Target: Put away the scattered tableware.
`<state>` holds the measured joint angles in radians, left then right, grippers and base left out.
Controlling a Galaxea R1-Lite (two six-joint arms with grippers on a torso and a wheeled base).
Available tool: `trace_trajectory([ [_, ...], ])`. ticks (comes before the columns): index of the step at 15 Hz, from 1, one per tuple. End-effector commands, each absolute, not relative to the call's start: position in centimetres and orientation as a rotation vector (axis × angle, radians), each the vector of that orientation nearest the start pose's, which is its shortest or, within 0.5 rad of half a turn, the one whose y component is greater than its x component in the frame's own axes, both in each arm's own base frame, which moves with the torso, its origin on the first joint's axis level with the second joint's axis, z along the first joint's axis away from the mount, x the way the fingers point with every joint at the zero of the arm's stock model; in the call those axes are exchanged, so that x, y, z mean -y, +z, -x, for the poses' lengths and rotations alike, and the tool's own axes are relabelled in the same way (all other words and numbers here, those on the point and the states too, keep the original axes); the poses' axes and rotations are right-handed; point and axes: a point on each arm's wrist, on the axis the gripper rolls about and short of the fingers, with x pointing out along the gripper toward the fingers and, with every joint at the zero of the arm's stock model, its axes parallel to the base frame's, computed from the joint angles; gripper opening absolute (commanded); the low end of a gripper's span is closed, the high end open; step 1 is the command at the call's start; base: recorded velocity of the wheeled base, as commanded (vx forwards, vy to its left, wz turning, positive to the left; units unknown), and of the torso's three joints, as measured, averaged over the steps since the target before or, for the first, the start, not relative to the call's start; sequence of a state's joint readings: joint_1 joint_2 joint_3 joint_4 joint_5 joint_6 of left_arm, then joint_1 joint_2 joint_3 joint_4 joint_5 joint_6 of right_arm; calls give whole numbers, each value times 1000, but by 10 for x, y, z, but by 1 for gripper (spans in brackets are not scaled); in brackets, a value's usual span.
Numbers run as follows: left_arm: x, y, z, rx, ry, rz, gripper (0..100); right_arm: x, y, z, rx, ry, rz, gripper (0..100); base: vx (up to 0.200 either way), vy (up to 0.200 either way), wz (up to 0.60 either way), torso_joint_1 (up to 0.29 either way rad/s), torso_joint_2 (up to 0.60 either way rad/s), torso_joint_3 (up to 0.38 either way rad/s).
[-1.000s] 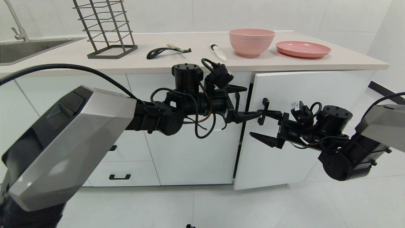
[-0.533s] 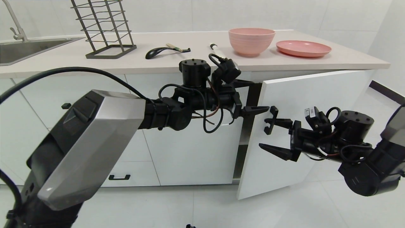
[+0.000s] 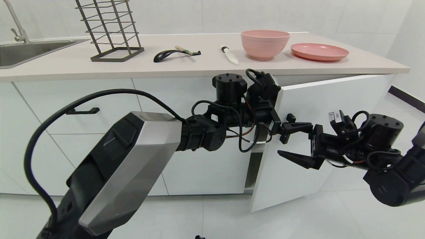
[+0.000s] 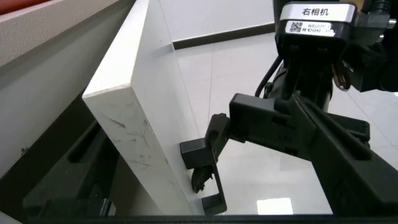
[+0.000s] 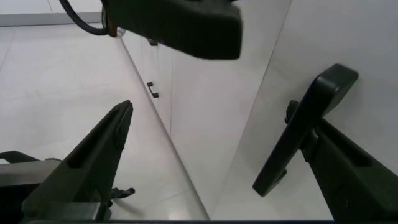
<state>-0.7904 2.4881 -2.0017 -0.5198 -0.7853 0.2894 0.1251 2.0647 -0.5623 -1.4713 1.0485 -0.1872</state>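
- Right gripper (image 3: 295,143): we find the fingers spread wide. The upper one lies against the black door handle (image 3: 286,128). The lower one hangs free in front of the door face.
- Left gripper (image 3: 271,123): it sits at the free edge of the cabinet door (image 3: 332,109). We read its fingers as spread, with the door edge between them. We cannot tell whether they touch the panel.
- The cabinet door stands partly open below the right end of the countertop (image 3: 199,68), with a dark gap along its free edge.
- Pink bowl (image 3: 264,43): upright, near the countertop's right end.
- Pink plate (image 3: 319,51): flat, just beside the bowl on its right and close to the countertop's right edge. We see a narrow gap between the two.
- Knife (image 3: 229,55): white blade, dark handle end, just left of the bowl.
- Black spoon (image 3: 169,54): mid-countertop, with a pale utensil (image 3: 183,49) lying against its handle.
- Wire rack (image 3: 111,31): black, standing left of the spoon.
- Sink (image 3: 30,50): set into the countertop's left end.
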Motion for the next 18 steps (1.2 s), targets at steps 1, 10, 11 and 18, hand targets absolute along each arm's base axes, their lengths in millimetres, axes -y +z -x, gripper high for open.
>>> trace_trajectory([
  [1,392,158,-353,236,-1598,-221,100,-47,88,-325,70,1110,149,100,0,0,0,0,0,0],
  [10,394,161,-353,220,-1506,-193,100,-12,74,-316,-18,921,123,100,0,0,0,0,0,0],
  [11,393,161,-354,209,-1482,-182,100,-11,81,-303,-26,879,124,100,0,0,0,0,0,0],
  [18,387,167,-362,227,-1398,-145,100,8,128,-173,22,691,145,100,0,0,0,0,0,0],
])
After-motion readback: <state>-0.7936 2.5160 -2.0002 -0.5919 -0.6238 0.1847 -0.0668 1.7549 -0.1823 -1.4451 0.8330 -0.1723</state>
